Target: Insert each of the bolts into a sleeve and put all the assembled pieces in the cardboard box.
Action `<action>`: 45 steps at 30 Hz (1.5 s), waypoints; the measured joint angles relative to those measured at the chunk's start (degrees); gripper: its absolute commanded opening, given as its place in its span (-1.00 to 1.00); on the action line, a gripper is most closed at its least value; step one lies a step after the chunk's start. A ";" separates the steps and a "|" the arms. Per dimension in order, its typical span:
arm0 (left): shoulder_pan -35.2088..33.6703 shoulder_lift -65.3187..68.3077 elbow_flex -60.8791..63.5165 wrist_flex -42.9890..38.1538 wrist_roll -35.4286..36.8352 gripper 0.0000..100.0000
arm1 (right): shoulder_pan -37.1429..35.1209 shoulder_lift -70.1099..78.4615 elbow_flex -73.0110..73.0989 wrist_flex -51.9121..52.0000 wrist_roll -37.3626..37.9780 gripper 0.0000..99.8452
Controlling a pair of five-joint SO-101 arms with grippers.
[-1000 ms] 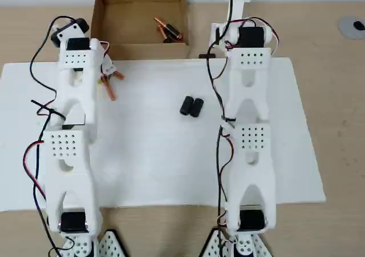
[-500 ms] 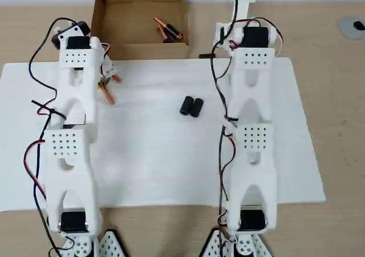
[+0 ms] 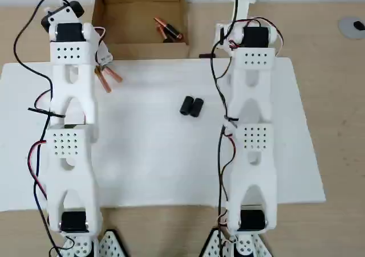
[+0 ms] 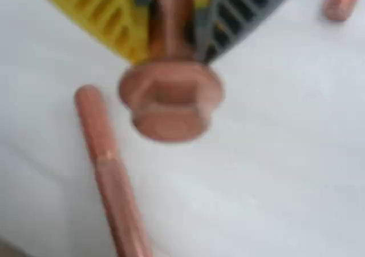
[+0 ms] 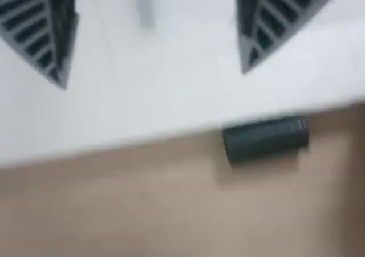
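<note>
left end effector (image 4: 171, 54) gripping copper flanged bolt (image 4: 170, 106) | right end effector (image 5: 153, 74) open | risk: bolt skewed in your grip shoves black cylindrical sleeves (image 3: 192, 106) rolling

No legible text, label, number or sign is showing anywhere, not even on the brown cardboard box (image 3: 122, 26).

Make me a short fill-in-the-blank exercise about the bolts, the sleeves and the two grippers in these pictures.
1. The left gripper clamps a copper bolt between a dark finger and a ____ one.
2. ____ black sleeves lie side by side on the white sheet.
3. The right gripper holds nothing, and its jaws stand ____.
Missing words: yellow; two; open.
</note>
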 measured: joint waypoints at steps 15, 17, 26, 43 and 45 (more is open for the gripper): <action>6.77 -46.77 41.23 -4.04 -10.55 -0.97 | -2.99 -19.96 16.70 8.18 1.58 -0.89; 5.98 -52.57 50.37 -7.56 -12.04 -0.97 | -3.69 -27.08 26.81 8.18 1.58 -0.86; 5.19 -90.81 101.01 -30.51 -24.88 -0.98 | -12.22 -65.14 80.26 5.36 -2.02 -0.84; 5.10 -132.92 138.81 -47.82 -26.73 -0.99 | -17.67 -49.32 92.22 -11.16 -21.71 -0.84; 5.10 -133.45 138.81 -47.82 -26.73 -0.99 | -17.93 -46.68 91.78 -12.13 -21.80 -0.84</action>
